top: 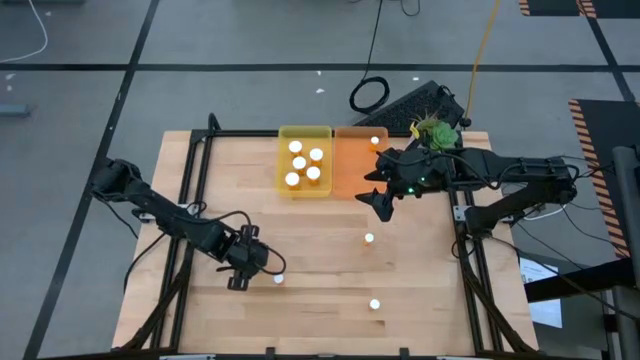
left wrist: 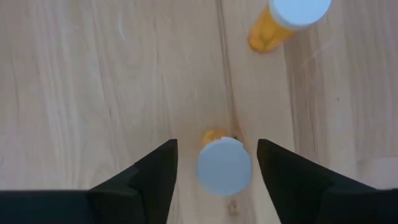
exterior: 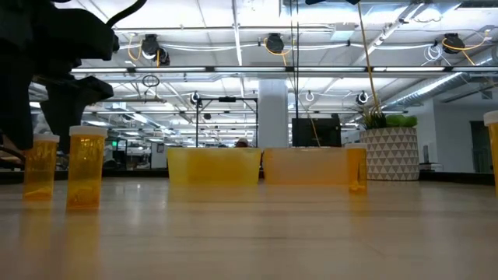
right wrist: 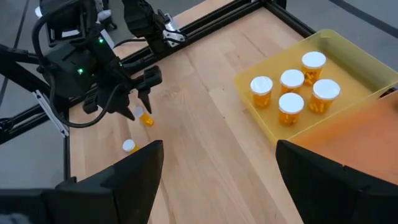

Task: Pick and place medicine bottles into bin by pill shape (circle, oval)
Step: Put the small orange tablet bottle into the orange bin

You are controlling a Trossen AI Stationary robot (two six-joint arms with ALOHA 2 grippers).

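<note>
1. A white-capped medicine bottle (left wrist: 224, 167) stood upright on the wooden table (top: 240, 180), right between the open fingers (left wrist: 155, 171) of the left gripper (top: 262, 268); the fingers stood apart from the cap on both sides, not touching it.
2. A second loose bottle (top: 375, 304) stood near the table's front edge, and a third (top: 369, 238) stood mid-table, well apart from the first.
3. Five bottles (top: 304, 165) sat clustered upright in the yellow tray (top: 284, 135).
4. One bottle (top: 375, 142) stood in the far corner of the orange tray (top: 345, 170), which touched the yellow one side by side.
5. The right gripper (top: 385, 190) hovered by the orange tray's near edge, fingers spread wide and empty.
6. A potted plant (top: 437, 132) stood behind the right arm.
</note>
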